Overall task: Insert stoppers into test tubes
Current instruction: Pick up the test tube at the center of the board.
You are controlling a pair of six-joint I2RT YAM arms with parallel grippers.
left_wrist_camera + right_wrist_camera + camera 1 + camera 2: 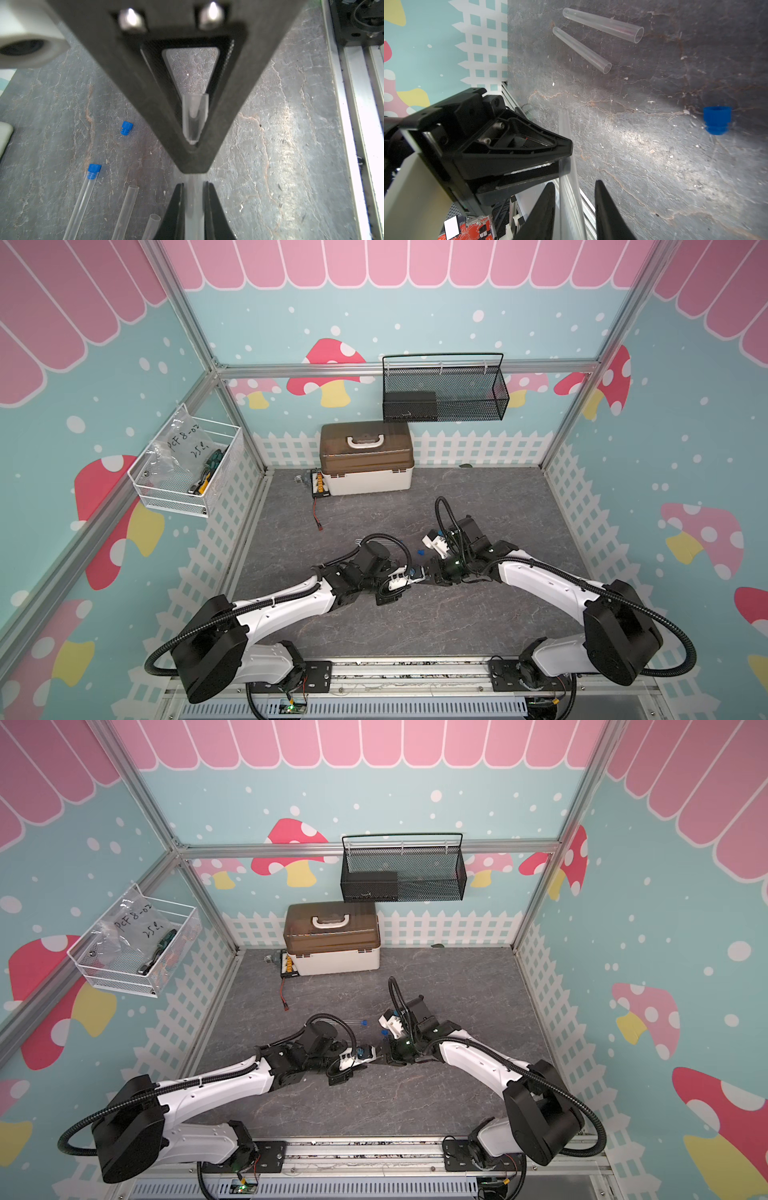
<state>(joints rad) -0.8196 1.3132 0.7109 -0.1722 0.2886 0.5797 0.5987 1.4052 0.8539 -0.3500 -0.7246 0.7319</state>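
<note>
One slender clear test tube (564, 128), pinched tight by the left fingers (174, 207), passes between the half-spread right fingers (606, 207); uneven closing may twist it loose.

- The right gripper (574, 182) has its two black fingers on either side of the held tube (564, 128); a gap shows on at least one side.
- The left gripper (564, 160) pinches the held tube farther along, crossing it from the side.
- Two loose tubes (604, 25) (581, 48) lie on the grey table (654, 166) beyond the held tube's far end, apart from it, neither plugged.
- One blue stopper (717, 122) sits on the table, well apart from the held tube, opposite the left gripper.
</note>
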